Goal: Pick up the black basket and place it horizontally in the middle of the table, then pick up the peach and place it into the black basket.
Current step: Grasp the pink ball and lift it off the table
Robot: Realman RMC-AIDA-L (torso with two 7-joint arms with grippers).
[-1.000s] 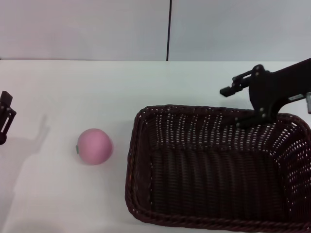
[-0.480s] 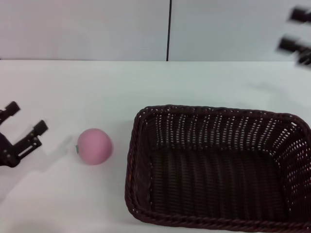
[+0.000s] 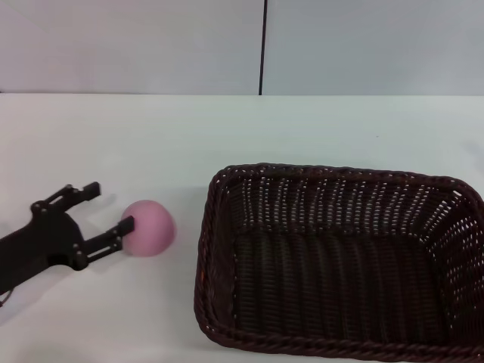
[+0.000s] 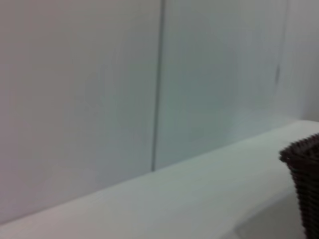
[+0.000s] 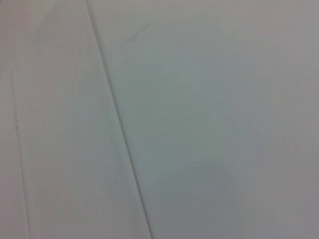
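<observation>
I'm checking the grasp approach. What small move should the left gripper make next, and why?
Probably ease the left gripper a little further toward the small round pink peach, then close. Its fingers are open, one already at the peach's side, the other behind it, so the peach isn't yet centred between them.

A plain pale grey wall fills the twelve o'clock band of the head view, smooth and unmarked. A thin dark vertical seam splits it just right of centre, running down to the far edge of the broad white flat tabletop, which spreads from there toward six o'clock. The light is soft and even, casting only faint shadows. The left wrist view shows the same wall with its seam; the right wrist view shows what seems to be a grey panel crossed by a slanting line.
</observation>
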